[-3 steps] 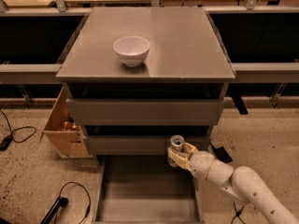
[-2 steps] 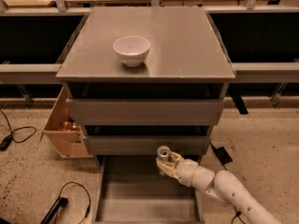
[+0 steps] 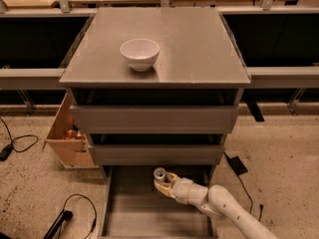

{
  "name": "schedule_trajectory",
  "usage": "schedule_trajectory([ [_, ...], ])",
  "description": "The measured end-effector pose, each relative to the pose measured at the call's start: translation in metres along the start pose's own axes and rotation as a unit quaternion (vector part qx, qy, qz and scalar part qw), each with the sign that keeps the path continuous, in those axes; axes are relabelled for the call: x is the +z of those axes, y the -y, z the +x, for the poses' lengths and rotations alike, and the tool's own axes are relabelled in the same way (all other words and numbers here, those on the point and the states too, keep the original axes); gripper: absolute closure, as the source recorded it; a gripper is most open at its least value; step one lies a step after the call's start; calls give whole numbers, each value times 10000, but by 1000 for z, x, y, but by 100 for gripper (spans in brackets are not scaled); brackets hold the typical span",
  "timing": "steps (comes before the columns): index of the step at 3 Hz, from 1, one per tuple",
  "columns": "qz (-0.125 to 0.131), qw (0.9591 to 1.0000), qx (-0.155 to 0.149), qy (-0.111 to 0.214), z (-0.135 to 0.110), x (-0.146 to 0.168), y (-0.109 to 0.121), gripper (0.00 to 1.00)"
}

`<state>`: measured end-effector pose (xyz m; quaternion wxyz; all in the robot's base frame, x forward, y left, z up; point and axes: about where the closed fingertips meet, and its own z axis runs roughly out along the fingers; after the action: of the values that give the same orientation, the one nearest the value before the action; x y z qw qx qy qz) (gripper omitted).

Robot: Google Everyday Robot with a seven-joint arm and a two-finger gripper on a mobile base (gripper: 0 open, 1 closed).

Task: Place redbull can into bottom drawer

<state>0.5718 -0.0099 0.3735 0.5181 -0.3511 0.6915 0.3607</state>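
Note:
The redbull can [image 3: 159,174] is a slim silver-topped can held upright in my gripper [image 3: 162,184]. The gripper is shut on it, and my white arm [image 3: 224,208] reaches in from the lower right. The can hangs over the back middle of the bottom drawer [image 3: 134,213], which is pulled open, its flat grey floor showing. Only the can's top and upper part show; the rest is hidden by the fingers.
The two upper grey drawers [image 3: 154,118] are slightly open above the bottom one. A white bowl [image 3: 140,54] sits on the cabinet top [image 3: 199,44]. A tan wooden box [image 3: 67,138] stands left of the cabinet. Black cables [image 3: 70,213] lie on the floor at left.
My gripper has carried the can leftward from the drawer's right side to over the drawer's back middle, and much lower.

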Motion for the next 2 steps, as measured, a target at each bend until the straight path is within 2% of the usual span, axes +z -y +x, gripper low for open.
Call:
schedule_trajectory([
  [1, -31, 10000, 28, -20, 9, 8, 2, 100],
  [2, -174, 9998, 52, -74, 29, 28, 5, 100],
])
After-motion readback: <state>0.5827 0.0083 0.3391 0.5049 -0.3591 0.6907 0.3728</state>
